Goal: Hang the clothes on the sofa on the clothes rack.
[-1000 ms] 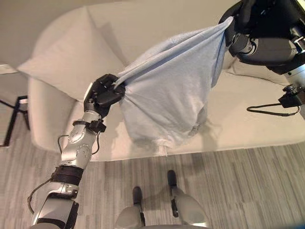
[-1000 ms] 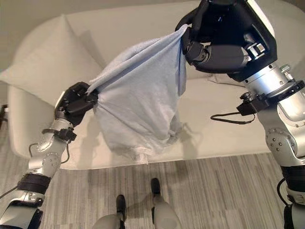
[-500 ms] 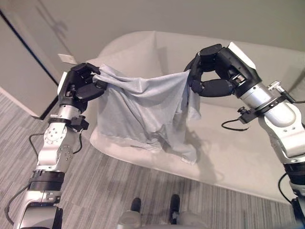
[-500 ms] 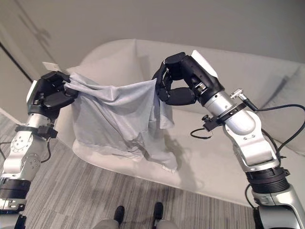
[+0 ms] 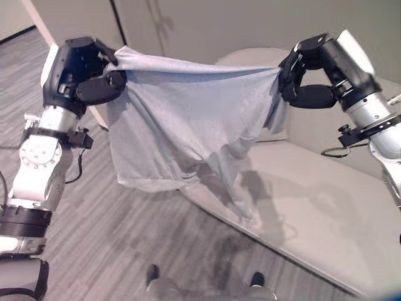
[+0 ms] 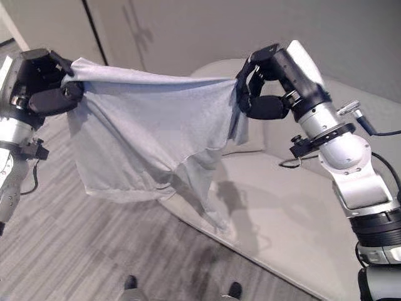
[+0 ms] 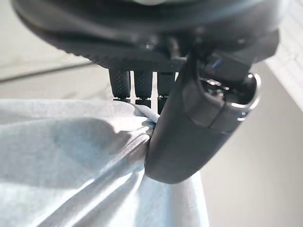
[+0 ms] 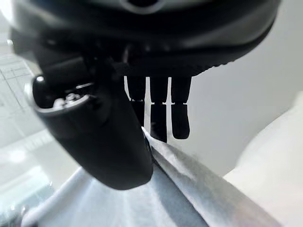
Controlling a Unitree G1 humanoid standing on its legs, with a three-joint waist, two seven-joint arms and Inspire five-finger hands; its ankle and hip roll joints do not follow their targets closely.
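A pale blue shirt [image 5: 188,125] hangs stretched in the air between my two hands, its lower edge dangling above the floor. My left hand [image 5: 81,72] pinches one top corner of the shirt [image 7: 71,161] between thumb and fingers [image 7: 137,87]. My right hand [image 5: 310,75] pinches the other top corner, with the cloth [image 8: 189,189] caught under its thumb. The cream sofa [image 5: 313,200] lies behind and to the right of the shirt.
A grey striped floor [image 5: 113,232] spreads below the shirt. Pale walls with a dark vertical door edge [image 5: 119,22] stand behind my left hand. A cushion [image 6: 250,141] rests on the sofa behind the shirt.
The camera has swung left, so the sofa now sits to the right. My left hand has lifted the shirt higher, and both hands have pulled it wider apart.
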